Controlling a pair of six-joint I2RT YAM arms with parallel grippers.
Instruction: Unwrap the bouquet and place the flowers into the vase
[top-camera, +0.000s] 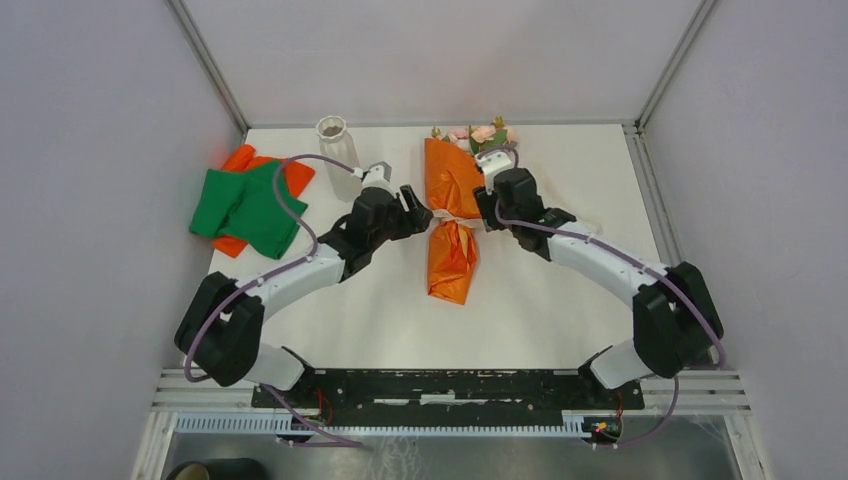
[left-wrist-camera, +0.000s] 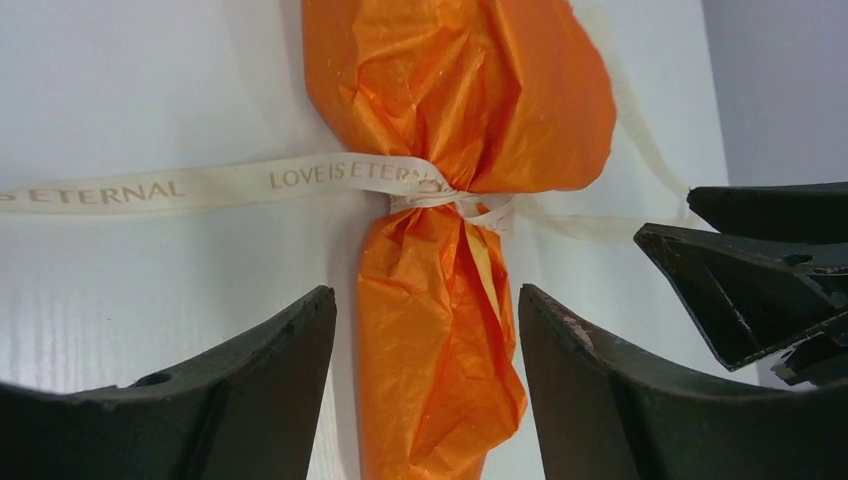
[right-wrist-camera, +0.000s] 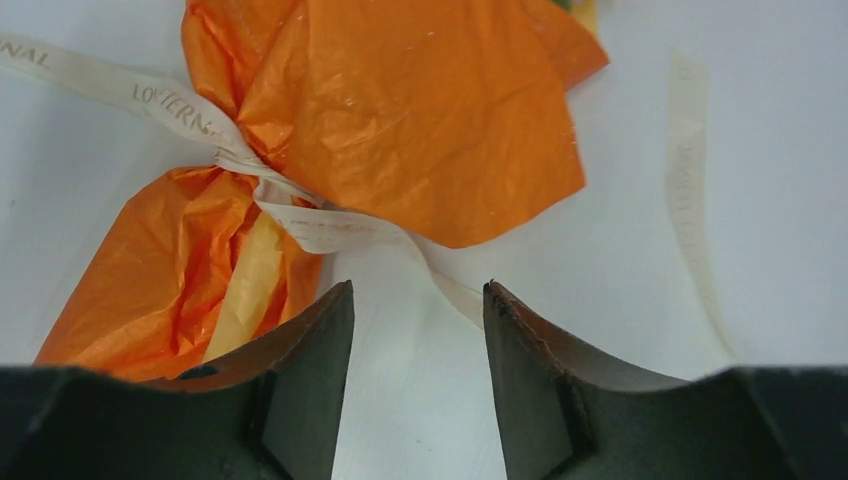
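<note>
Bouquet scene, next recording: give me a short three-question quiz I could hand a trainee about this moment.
1. True or false: the cream ribbon is knotted around the bouquet.
2. The vase is: A) standing left of the bouquet; B) lying on its side; C) held in the air.
3. What lies between the open fingers of the left tool?
Key: 1 true; 2 A; 3 nothing.

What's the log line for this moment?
bouquet: flat on table, ribbon knotted | flowers: wrapped | left end effector: open, in the air just left of ribbon knot | right end effector: open, above ribbon tail | vase: upright
</note>
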